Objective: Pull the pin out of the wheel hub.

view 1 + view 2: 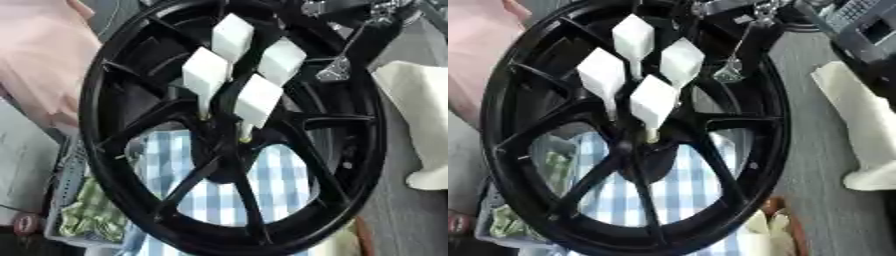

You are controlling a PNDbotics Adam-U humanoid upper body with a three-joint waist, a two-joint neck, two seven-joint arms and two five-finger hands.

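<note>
Black spoked wheel [232,125] fills most of both views, standing tilted, rim running from 12 o'clock round to 6 o'clock. Hub [223,145] sits just below centre, dark, spokes fanning out from it. Four white pins [234,75] stick out of the hub area toward the camera, clustered just above centre at about 12 o'clock of the hub: each shows a broad, flat white diamond-shaped head on a thin stem. Nearest pin [258,100] has its stem running down to a small yellowish tip at the hub; the one at its 9 o'clock [205,74] likewise reaches down to the hub. The two farther pins [633,37] [682,62] stand behind them, stems partly hidden. All four look seated in the hub. Robot's arm [367,35], black with silver joints, comes in from the upper right, at 1 o'clock, in front of the rim; a silver part [334,70] hangs near the rim there. Right hand: cannot tell whether fingers are spread or closed. Left hand not seen. Through the spokes at 6 o'clock, a blue-and-white checked cloth [219,195]. At 7 o'clock, a green checked cloth [92,212] in a pale tray [66,185]. At 3 o'clock on the grey counter [815,150], a cream-white upright object [864,130]. Pink fabric [44,60] at 10 o'clock.
</note>
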